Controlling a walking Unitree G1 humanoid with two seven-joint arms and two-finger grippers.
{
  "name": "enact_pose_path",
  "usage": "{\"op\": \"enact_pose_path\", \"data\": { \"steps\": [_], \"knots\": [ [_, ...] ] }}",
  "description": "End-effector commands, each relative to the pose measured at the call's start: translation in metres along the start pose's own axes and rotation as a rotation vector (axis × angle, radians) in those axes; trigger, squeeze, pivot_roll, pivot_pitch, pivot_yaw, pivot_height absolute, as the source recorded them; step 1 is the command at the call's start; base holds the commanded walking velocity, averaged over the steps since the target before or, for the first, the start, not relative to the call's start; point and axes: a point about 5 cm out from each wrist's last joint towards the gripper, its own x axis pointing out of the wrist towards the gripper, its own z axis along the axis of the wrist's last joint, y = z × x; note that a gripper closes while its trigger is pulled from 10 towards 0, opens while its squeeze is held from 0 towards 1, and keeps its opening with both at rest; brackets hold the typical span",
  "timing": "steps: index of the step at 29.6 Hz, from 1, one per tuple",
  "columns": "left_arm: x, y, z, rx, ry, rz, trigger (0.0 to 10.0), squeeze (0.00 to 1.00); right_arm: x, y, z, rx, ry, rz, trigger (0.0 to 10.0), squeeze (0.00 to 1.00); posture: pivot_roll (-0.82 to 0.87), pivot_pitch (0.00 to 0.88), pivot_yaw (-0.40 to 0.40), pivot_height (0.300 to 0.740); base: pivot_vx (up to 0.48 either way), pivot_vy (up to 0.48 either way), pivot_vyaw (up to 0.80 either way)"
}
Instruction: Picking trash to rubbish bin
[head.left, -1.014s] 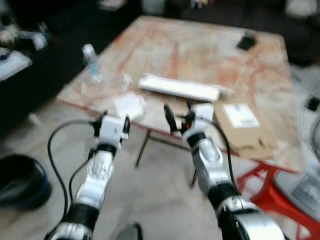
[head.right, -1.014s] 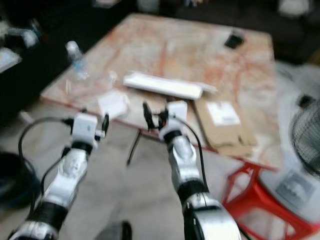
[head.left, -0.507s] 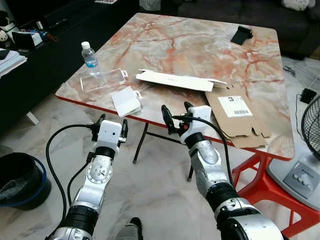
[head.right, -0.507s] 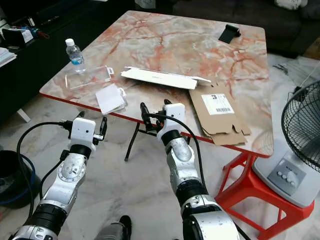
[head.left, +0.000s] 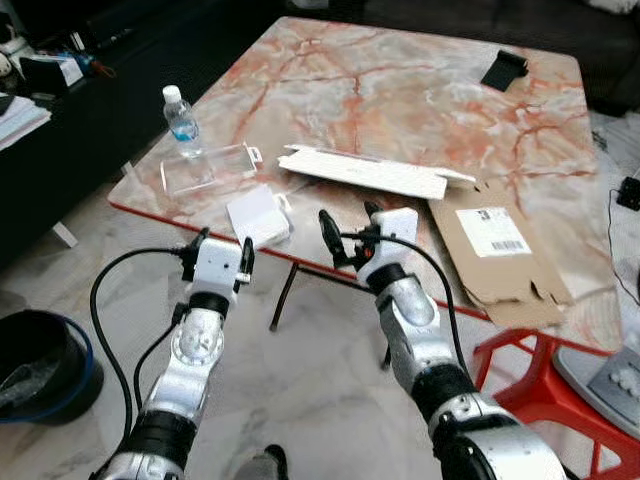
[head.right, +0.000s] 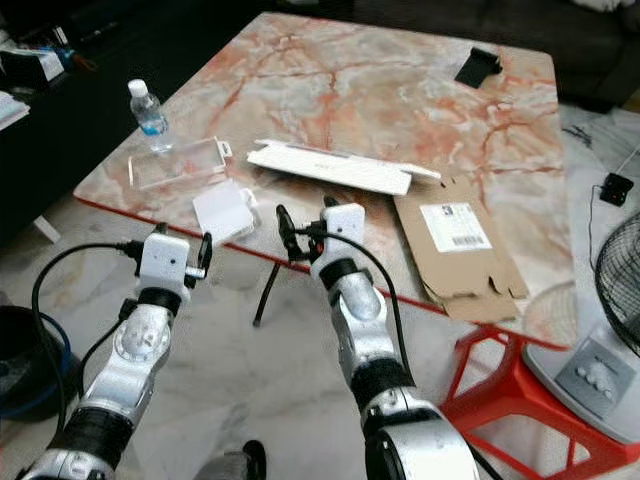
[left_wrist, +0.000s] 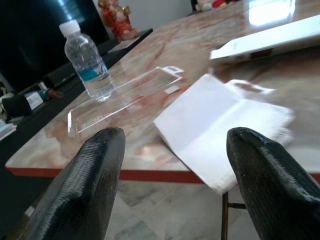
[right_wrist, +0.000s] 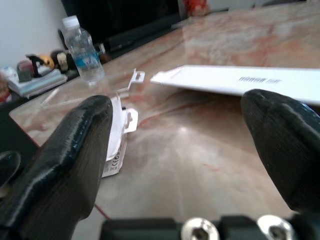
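our left gripper and right gripper both spread wide, hovering just short of the marble table edge, white packet lying at that edge, bin on the floor off left

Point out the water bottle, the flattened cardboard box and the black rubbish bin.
water bottle (head.left: 181, 122): left eye view, on its label band.
flattened cardboard box (head.left: 510, 262): left eye view, on the brown panel below its shipping label.
black rubbish bin (head.left: 35, 345): left eye view, on its rim.
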Motion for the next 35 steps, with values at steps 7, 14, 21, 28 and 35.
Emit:
{"op": "enact_pose_path", "data": {
  "steps": [7, 14, 21, 28, 35],
  "knots": [
    [0.0015, -0.0007, 0.0036, -0.002, -0.013, 0.000, 10.0, 0.00, 0.0007, 0.0011, 0.0014, 0.013, -0.009, -0.002, 10.0, 0.00, 0.12, 0.160, 0.021, 0.740, 0.351, 0.000, 0.17],
    [0.0014, -0.0011, 0.0042, -0.001, -0.016, -0.002, 10.0, 0.00, 0.0004, 0.0011, 0.0014, 0.008, -0.011, 0.000, 10.0, 0.00, 0.12, 0.162, 0.020, 0.740, 0.352, 0.000, 0.00],
    [0.0011, -0.0019, 0.0046, -0.002, -0.018, -0.003, 10.0, 0.00, 0.0004, 0.0014, 0.0018, 0.003, -0.013, 0.006, 10.0, 0.00, 0.12, 0.163, 0.019, 0.740, 0.350, 0.000, 0.00],
    [0.0010, -0.0021, 0.0054, -0.002, -0.021, -0.004, 10.0, 0.00, 0.0004, 0.0021, 0.0020, 0.007, -0.015, 0.008, 10.0, 0.00, 0.12, 0.165, 0.019, 0.740, 0.351, 0.000, 0.00],
    [0.0009, -0.0026, 0.0060, -0.004, -0.025, -0.003, 10.0, 0.00, 0.0006, 0.0024, 0.0025, 0.012, -0.020, 0.010, 10.0, 0.00, 0.12, 0.163, 0.018, 0.740, 0.343, 0.000, 0.00]
  ]
}}
